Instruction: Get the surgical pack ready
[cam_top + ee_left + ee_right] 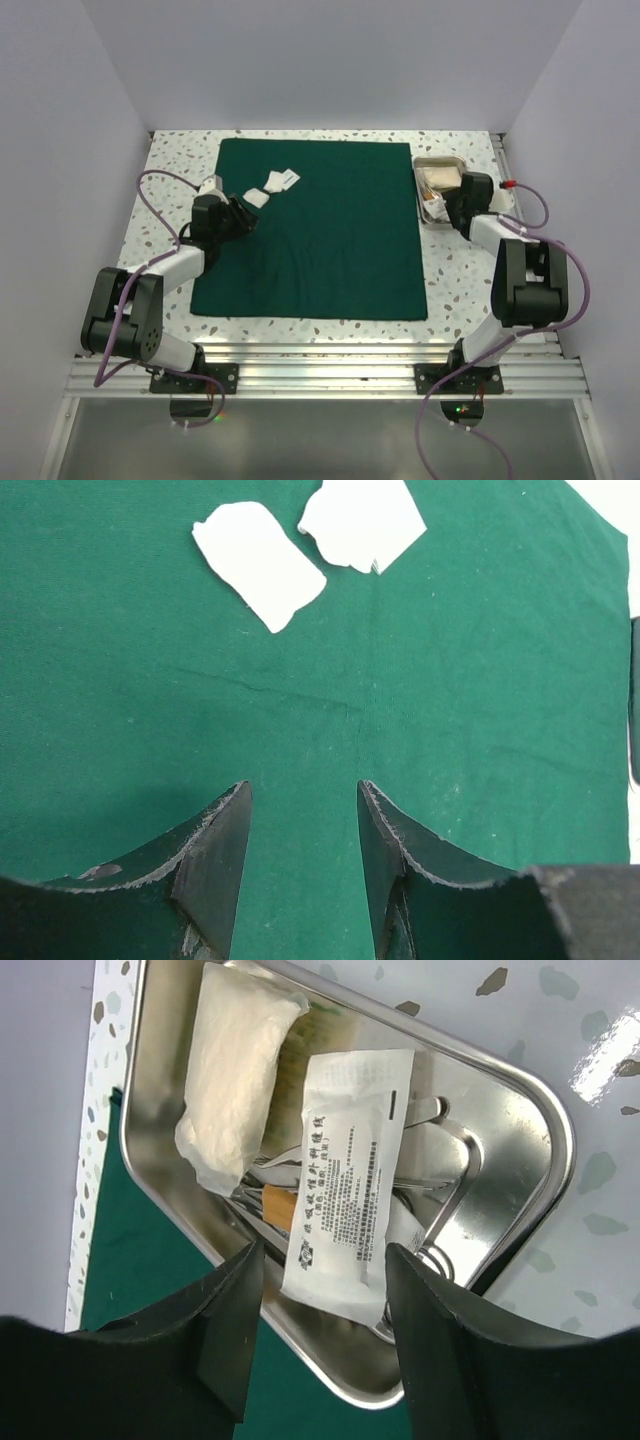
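Observation:
A dark green drape [320, 240] lies flat on the table. Two white gauze pads [272, 186] and a white packet with blue print lie near its far left corner; two of them show in the left wrist view [262, 565]. My left gripper [243, 214] [303, 810] is open and empty just above the drape, short of the pads. A shiny steel tray [420, 166] [520, 1110] stands at the drape's far right edge. It holds a white gauze roll [235, 1070], a printed white packet [345, 1185] and steel instruments [455, 1175]. My right gripper [447, 207] [322, 1290] is open and empty over the tray's near end.
The speckled table [170, 170] is walled in white on three sides. A metal rail [330, 360] runs along the near edge by the arm bases. Purple cables [160, 180] loop beside each arm. A small red-tipped cable fitting on my right gripper's wrist shows right of the tray.

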Controlling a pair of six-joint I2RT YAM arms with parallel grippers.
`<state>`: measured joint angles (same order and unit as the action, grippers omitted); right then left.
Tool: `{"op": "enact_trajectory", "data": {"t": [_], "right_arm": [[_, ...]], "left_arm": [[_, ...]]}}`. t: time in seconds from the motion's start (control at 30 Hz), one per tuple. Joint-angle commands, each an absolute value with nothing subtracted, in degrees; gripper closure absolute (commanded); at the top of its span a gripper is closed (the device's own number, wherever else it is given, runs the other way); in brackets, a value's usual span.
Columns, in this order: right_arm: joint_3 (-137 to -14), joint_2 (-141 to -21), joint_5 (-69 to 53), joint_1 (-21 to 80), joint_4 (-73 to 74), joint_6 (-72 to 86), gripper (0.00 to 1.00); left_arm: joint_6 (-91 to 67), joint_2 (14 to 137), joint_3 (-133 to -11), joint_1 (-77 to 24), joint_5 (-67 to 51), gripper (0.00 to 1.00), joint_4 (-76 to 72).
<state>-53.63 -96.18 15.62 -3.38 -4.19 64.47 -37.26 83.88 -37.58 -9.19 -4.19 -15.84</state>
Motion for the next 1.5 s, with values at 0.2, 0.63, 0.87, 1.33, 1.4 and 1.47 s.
{"op": "enact_trajectory", "data": {"t": [0.2, 0.63, 0.87, 1.33, 1.4, 1.47], "right_arm": [[-63.0, -95.0, 5.5, 3.5, -3.8, 51.9, 0.50], [-82.8, -118.8, -11.8, 24.2, -13.4, 55.7, 0.57], [-95.2, -130.2, -11.1, 30.8, -14.8, 62.1, 0.56], [-108.4, -145.4, -5.6, 35.2, -17.5, 73.2, 0.56], [-111.5, -147.6, -5.4, 35.2, -16.3, 74.1, 0.56], [-112.9, -148.7, -4.7, 35.2, -15.1, 74.8, 0.56]], "left_arm": [[-36.0, 82.9, -37.3, -9.7, -3.9, 0.50, -19.3], [-35.4, 83.1, -37.9, -9.7, -2.3, 0.49, -18.2], [-35.4, 82.2, -37.4, -9.7, -1.6, 0.50, -18.5], [-35.5, 81.7, -37.0, -9.7, -1.2, 0.50, -18.5], [-35.7, 81.6, -37.1, -9.7, -1.2, 0.50, -18.5], [-35.6, 81.6, -37.1, -9.7, -1.5, 0.50, -18.5]]}}
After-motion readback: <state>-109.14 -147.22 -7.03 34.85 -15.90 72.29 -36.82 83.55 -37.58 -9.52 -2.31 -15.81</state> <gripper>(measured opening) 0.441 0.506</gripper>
